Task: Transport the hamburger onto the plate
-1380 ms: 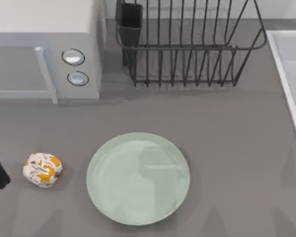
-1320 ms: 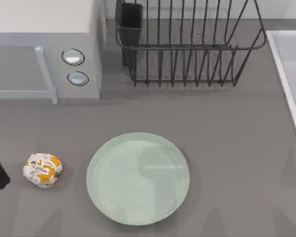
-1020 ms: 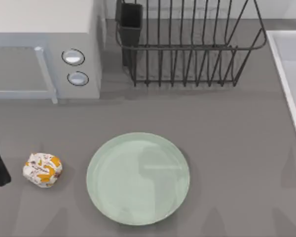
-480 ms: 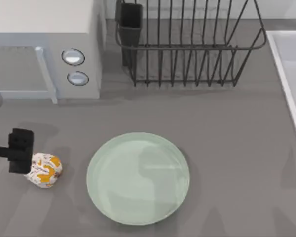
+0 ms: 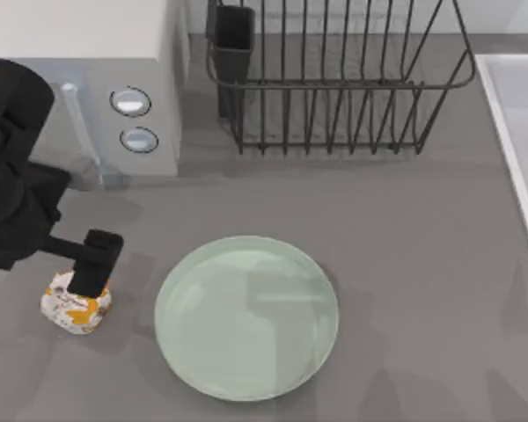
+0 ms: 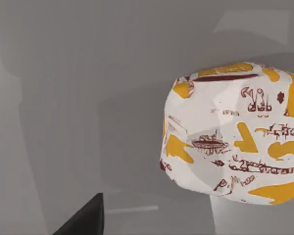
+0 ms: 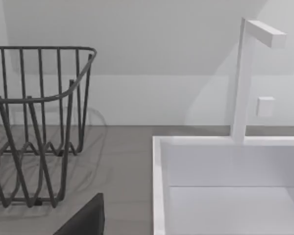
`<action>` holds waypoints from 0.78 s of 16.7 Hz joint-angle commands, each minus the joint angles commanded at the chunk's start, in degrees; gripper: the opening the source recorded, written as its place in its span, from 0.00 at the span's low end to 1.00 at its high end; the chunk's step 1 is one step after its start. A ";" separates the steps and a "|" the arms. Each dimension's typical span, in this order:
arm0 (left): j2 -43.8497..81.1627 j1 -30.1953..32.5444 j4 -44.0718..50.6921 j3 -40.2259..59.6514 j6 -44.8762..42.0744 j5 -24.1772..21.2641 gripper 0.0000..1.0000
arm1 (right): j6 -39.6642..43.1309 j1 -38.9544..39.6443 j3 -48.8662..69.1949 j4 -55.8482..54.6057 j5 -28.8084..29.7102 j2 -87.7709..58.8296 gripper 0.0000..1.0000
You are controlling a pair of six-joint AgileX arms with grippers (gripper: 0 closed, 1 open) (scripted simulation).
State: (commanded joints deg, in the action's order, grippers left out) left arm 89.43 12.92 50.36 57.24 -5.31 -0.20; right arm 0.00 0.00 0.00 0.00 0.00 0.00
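One black arm reaches in from the upper left of the top view, its left pincer point(image 5: 91, 274) poised directly over the small rounded hamburger point(image 5: 75, 306) wrapped in white paper with orange-yellow patches, at the lower left of the grey surface point(image 5: 422, 229); I cannot tell how far the pincer is spread. The left wrist view shows that wrapped hamburger point(image 6: 235, 134) close up, resting on the surface. Just beside it, toward centre, lies the large round pale mint-green plate point(image 5: 246, 317), apart from the hamburger. A white microwave point(image 5: 114, 53) sits upper left, a dark wire dish rack point(image 5: 334, 79) upper centre, and a white sink point(image 5: 519, 132) at the right edge.

Printed paper wraps the hamburger point(image 5: 75, 308); the plate point(image 5: 246, 318) looks glossy.
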 joint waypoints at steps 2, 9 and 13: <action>5.26 0.81 2.93 3.92 -0.35 0.04 1.00 | 0.00 0.00 0.00 0.00 0.00 0.00 1.00; 9.69 1.48 5.22 7.23 -0.64 0.07 1.00 | 0.00 0.00 0.00 0.00 0.00 0.00 1.00; 10.73 1.33 2.84 5.67 -0.75 0.06 1.00 | 0.00 0.00 0.00 0.00 0.00 0.00 1.00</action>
State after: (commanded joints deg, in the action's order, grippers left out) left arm 100.16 14.25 53.20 62.90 -6.06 -0.14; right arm 0.00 0.00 0.00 0.00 0.00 0.00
